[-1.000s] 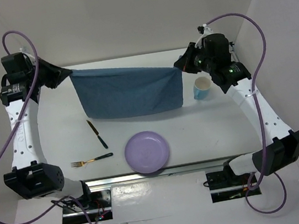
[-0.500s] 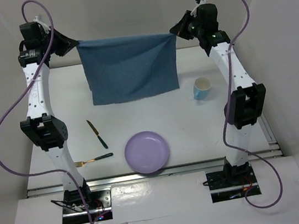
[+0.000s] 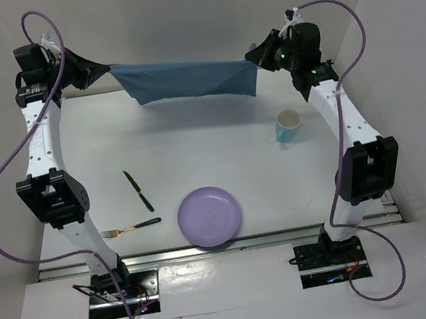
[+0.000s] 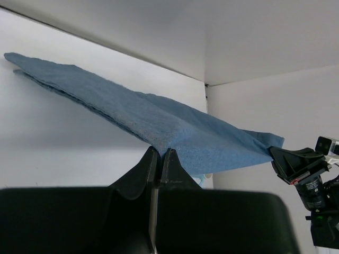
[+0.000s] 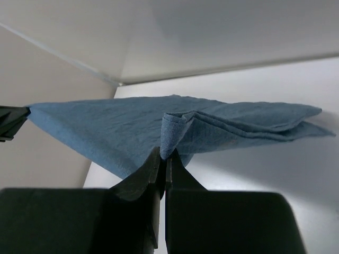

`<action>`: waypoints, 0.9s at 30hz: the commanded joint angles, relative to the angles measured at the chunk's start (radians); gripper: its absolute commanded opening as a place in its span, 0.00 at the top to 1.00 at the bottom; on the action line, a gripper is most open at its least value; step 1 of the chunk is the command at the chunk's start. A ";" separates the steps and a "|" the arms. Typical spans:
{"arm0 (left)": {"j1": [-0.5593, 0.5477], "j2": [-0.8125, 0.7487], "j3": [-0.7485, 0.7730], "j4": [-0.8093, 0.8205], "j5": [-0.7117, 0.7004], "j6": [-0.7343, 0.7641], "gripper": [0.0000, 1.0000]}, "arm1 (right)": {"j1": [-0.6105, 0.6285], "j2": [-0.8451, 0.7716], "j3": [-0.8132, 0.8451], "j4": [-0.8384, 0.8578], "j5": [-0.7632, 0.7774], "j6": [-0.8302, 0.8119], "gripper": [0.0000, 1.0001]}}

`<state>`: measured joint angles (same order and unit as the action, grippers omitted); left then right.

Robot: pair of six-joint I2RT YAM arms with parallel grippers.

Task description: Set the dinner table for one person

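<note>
A blue cloth placemat (image 3: 186, 81) hangs stretched in the air above the far part of the white dinner table (image 3: 195, 142). My left gripper (image 3: 105, 66) is shut on its left corner; in the left wrist view the placemat (image 4: 175, 124) runs out from the pinched gripper (image 4: 159, 152). My right gripper (image 3: 250, 57) is shut on the right corner, where the placemat (image 5: 132, 129) bunches above that gripper (image 5: 164, 153). On the table lie a lilac plate (image 3: 209, 216), a knife (image 3: 135, 189), a fork (image 3: 130, 228) and a light blue cup (image 3: 288, 125).
White walls close in the table at the back and on both sides. A metal rail (image 3: 217, 246) runs along the near edge, with both arm bases in front of it. Purple cables loop from each arm.
Both arms have reached toward the back wall. The placemat, first trailing toward the front, has swung back and now hangs down.
</note>
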<state>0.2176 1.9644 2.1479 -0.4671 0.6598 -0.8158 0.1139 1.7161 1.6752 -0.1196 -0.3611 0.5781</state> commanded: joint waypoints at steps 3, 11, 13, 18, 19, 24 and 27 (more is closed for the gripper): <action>0.032 -0.244 -0.375 0.051 0.035 0.073 1.00 | -0.003 -0.228 -0.308 0.058 0.022 -0.052 1.00; 0.071 -0.455 -0.784 -0.131 -0.130 0.271 0.00 | 0.017 -0.493 -0.698 -0.099 0.044 -0.112 0.00; 0.081 -0.455 -0.755 -0.156 -0.153 0.271 0.00 | 0.017 -0.516 -0.698 -0.124 0.073 -0.112 0.00; 0.054 -0.458 -0.631 -0.163 -0.218 0.271 0.00 | 0.026 -0.486 -0.528 -0.134 0.096 -0.132 0.04; 0.042 -0.432 -0.610 -0.163 -0.264 0.283 0.05 | 0.026 -0.468 -0.501 -0.124 0.096 -0.132 0.09; -0.043 -0.320 -0.525 -0.165 -0.366 0.283 0.60 | 0.085 -0.218 -0.254 -0.191 0.181 -0.156 0.74; -0.087 -0.216 -0.476 -0.165 -0.409 0.271 1.00 | 0.150 -0.031 -0.076 -0.288 0.270 -0.201 1.00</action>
<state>0.1677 1.6325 1.6333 -0.6292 0.3389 -0.5560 0.2016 1.5211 1.4647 -0.2939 -0.1974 0.4305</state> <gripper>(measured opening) 0.139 0.037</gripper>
